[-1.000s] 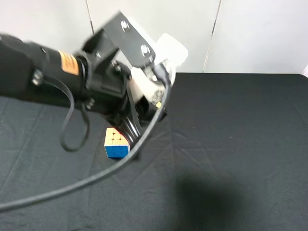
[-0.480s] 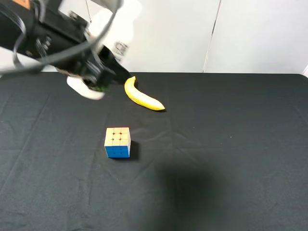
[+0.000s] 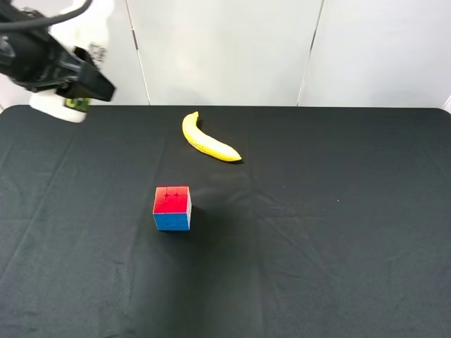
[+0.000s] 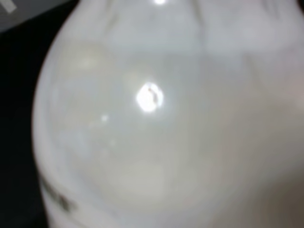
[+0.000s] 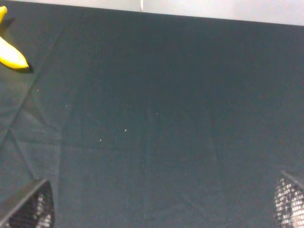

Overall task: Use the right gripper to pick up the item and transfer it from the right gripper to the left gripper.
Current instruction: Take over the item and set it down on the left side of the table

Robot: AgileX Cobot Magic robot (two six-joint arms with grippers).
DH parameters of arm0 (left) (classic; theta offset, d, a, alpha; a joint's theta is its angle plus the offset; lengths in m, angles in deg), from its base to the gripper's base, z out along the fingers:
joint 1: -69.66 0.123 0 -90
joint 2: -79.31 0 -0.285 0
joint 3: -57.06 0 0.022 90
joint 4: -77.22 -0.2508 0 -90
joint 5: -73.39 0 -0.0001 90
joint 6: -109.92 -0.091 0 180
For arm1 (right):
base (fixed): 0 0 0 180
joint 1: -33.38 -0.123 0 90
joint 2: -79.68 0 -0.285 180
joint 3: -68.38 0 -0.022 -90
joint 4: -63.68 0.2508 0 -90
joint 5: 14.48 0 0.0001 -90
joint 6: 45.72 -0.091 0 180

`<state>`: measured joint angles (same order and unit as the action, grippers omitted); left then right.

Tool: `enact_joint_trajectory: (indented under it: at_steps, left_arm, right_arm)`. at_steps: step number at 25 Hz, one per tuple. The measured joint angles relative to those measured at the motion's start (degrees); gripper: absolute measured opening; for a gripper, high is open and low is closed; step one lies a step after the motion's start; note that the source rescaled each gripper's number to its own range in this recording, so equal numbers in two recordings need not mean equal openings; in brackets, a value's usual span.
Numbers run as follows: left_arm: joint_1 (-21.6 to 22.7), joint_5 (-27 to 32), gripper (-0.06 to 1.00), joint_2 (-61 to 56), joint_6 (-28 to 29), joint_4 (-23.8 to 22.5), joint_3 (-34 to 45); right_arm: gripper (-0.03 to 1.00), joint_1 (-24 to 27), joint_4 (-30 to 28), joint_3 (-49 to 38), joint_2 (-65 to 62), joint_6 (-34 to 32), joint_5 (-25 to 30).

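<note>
Swings further up and outward than 0.5 s ago, keeps item [image 3: 95,24] pinched between left gripper [image 3: 70,74] jaws with both ends sticking out, leaves right gripper [image 5: 159,204] jaws spread wide, empty, well away; risks slip on slick plastic under fast swing.

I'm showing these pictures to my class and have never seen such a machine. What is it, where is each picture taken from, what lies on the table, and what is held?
It is a robot with two arms, each ending in a gripper. One camera looks down from high up; two more sit on the wrists. On the black table lie a banana and a puzzle cube. At the upper left of the high view, the left gripper holds a white bottle in the air; its wrist camera sees the bottle so close that it blurs. The right gripper is open and empty above the table.
</note>
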<state>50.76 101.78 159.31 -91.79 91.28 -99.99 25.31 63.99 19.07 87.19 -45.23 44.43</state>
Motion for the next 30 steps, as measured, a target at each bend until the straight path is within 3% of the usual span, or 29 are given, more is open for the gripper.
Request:
enact_joint_trajectory:
  at_steps: [6,11,16,30]
  left_arm:
    - [7.0,1.2,0.03,0.0,1.1,-1.7,0.0]
    - [11.5,1.2,0.03,0.1,9.6,-9.9,0.0]
    - [12.1,1.0,0.03,3.0,14.1,-13.0,0.0]
    - [12.1,-0.2,0.03,19.5,17.3,-11.2,0.0]
  right_arm:
    - [1.00,0.0,0.0,0.0,0.0,0.0,0.0]
    - [1.00,0.0,0.0,0.0,0.0,0.0,0.0]
    - [1.00,0.0,0.0,0.0,0.0,0.0,0.0]
    - [1.00,0.0,0.0,0.0,0.0,0.0,0.0]
